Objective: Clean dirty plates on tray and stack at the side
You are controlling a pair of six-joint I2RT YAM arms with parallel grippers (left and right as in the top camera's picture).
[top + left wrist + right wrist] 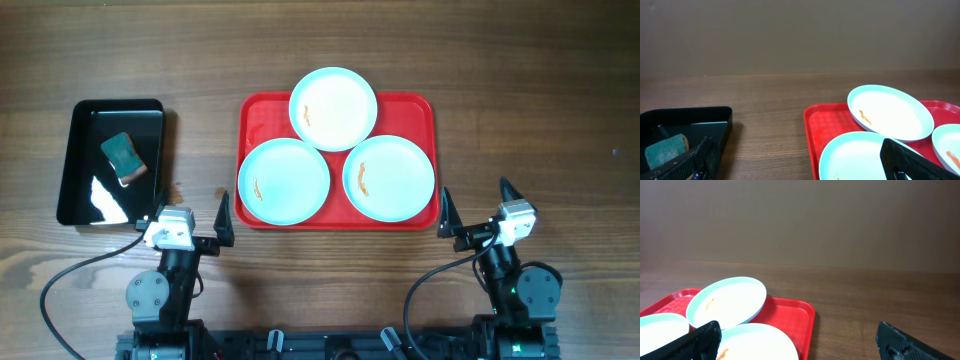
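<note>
Three plates (333,108) are being carried flat on the red tray (262,115), none stacked aside yet. That tray is being seen on the wooden surface (520,80), ahead of both sets of fingers and spanning the gap between them.

Both sets are released. The left fingers (224,215) are being held spread wide, nothing gripped. Their inner finger is being parked just beside the tray's near-left corner; contact cannot be told from above. The right fingers (445,212) are being held spread too, nothing between them, inner finger just beside the tray's near-right corner.

Per plate: the near-left plate (284,181) is being seen just ahead of the left fingers, to their right, with an orange-brown smear on its left part. Next, the near-right plate (389,177) is being seen just ahead of the right fingers, to their left, also smeared on its left part. Last, the far plate (333,108) is being seen farthest ahead, midway between both sets of fingers. Its near edge is overlapping the rims of the other two, and its far edge is reaching past the tray's far rim in the overhead view. A faint smear is being picked up on it in the left wrist view.

Off to the side, the black tray (75,150) is being seen ahead of the left fingers, to their left, well apart from the red tray. One teal sponge (122,158) is being contained in it.
</note>
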